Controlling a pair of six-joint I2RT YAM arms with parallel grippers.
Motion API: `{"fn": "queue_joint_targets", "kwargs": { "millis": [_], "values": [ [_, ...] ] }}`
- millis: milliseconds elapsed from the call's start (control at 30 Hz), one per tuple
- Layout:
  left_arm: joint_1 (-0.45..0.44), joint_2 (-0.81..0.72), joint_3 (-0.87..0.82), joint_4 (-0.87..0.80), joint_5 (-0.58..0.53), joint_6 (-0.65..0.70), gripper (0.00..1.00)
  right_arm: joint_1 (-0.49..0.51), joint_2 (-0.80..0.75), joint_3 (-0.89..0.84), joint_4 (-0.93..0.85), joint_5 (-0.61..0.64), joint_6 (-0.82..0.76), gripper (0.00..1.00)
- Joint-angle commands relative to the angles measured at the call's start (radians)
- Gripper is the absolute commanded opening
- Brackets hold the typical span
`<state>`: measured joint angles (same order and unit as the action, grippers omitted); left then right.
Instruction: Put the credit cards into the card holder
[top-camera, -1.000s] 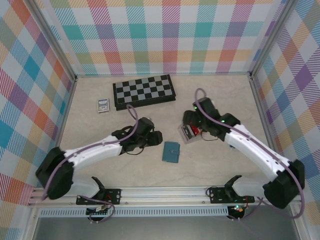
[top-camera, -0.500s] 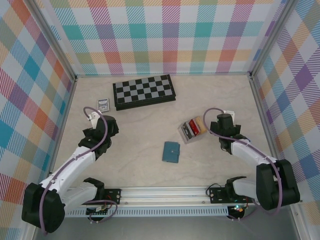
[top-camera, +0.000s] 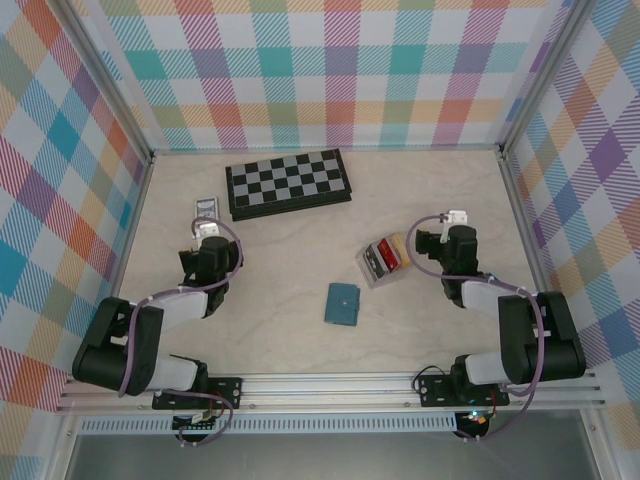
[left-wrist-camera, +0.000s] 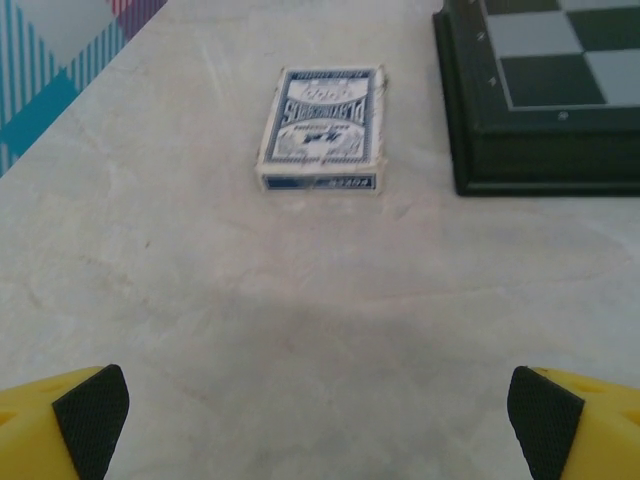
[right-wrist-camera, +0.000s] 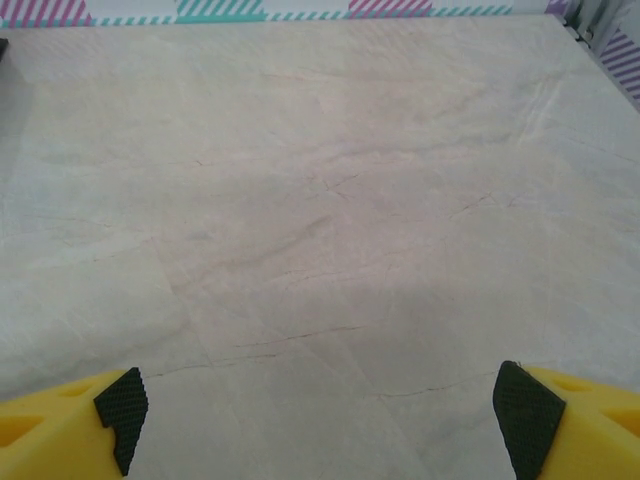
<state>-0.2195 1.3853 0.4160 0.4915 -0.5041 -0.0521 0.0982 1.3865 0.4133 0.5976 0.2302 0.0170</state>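
With the left gripper (left-wrist-camera: 318, 415) and right gripper (right-wrist-camera: 322, 415) both spread wide and empty, the credit cards (top-camera: 386, 255) stand in the grey box (top-camera: 365, 270) left of the nearer right arm, and the card holder (top-camera: 343, 304) lies between the arms.

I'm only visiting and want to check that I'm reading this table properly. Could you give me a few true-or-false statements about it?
1. The teal card holder lies on the table, with neither gripper touching it. True.
2. The credit cards are tucked inside the card holder. False: they sit in a small grey box beside it.
3. The left gripper and the right gripper are both open and empty. True.
4. The chessboard lies by the arm bases. False: it lies at the far side.
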Motion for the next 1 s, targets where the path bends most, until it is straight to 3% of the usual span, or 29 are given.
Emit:
{"fn": "queue_joint_targets", "kwargs": {
  "millis": [0,100,167,267,333,400,967],
  "values": [
    [0.021,0.058,0.04,0.158,0.085,0.098,1.0,-0.012,0.008,-0.019,0.131,-0.072,-0.027,0.92],
    [0.062,0.144,0.025,0.277,0.147,0.092,1.0,-0.032,0.089,-0.047,0.258,-0.083,-0.01,0.92],
    [0.084,0.135,0.026,0.255,0.2,0.077,1.0,-0.047,0.14,-0.051,0.314,-0.104,-0.005,0.92],
    [0.107,0.198,-0.045,0.448,0.204,0.057,1.0,-0.052,0.14,-0.018,0.242,-0.064,0.024,0.92],
    [0.113,0.174,-0.014,0.341,0.206,0.04,1.0,-0.059,0.138,-0.018,0.244,-0.066,0.029,0.94],
    [0.114,0.174,-0.015,0.339,0.204,0.037,1.0,-0.06,0.138,-0.018,0.241,-0.063,0.03,1.0],
    [0.111,0.178,-0.02,0.361,0.199,0.041,1.0,-0.058,0.138,-0.016,0.238,-0.063,0.029,1.0]
  ]
}}
